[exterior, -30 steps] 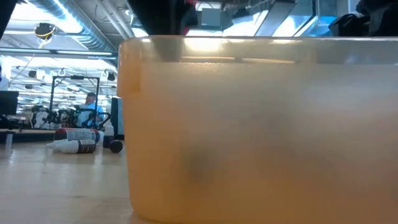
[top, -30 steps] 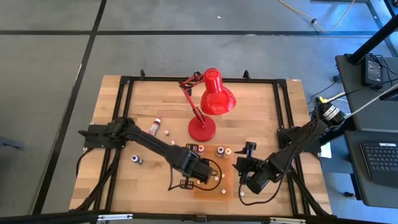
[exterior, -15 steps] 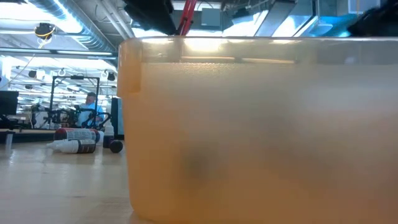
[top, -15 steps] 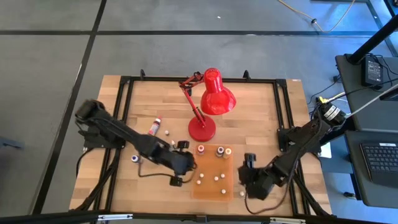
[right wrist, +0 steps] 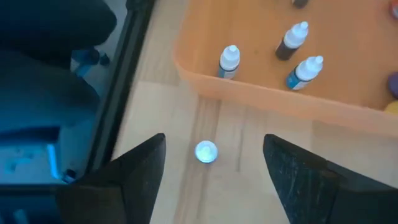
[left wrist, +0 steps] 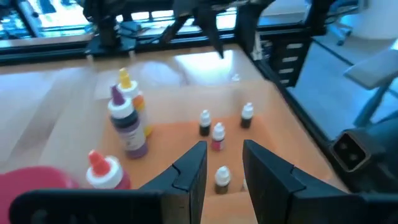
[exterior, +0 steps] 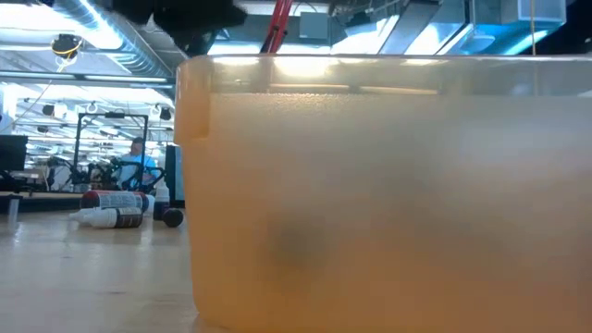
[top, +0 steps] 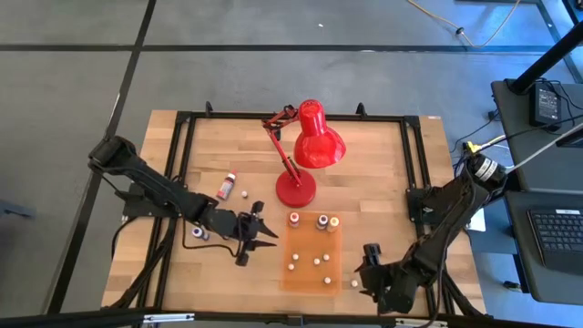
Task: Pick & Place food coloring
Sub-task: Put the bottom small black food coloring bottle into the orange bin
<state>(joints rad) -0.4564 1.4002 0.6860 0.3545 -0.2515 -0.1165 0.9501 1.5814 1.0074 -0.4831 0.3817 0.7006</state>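
The low view is almost filled by the tray's [exterior: 388, 185] cloudy orange wall; beside it two fallen bottles [exterior: 111, 217] lying on the tabletop [exterior: 83, 277] show, with a person [exterior: 139, 157] far off in the room. From above, the tray [top: 310, 273] holds small bottles [top: 304, 264] standing upright and three larger ones [top: 322, 221] in a row along its far edge.

The right tool [top: 369, 273] is at the near right, just outside the tray's corner, over a lone bottle [top: 352, 283] on the wood. Its wrist view shows that bottle [right wrist: 206, 151] upright between the widely parted fingers [right wrist: 134, 174], untouched, the tray rim just beyond.

The left tool [top: 260, 235] hangs just left of the tray. Its fingers [left wrist: 193, 168] are narrowly parted and hold nothing; the tray's bottles show past them.

Farther back a red lamp [top: 310, 150] stands, with one bottle [top: 225, 186] lying left of it.
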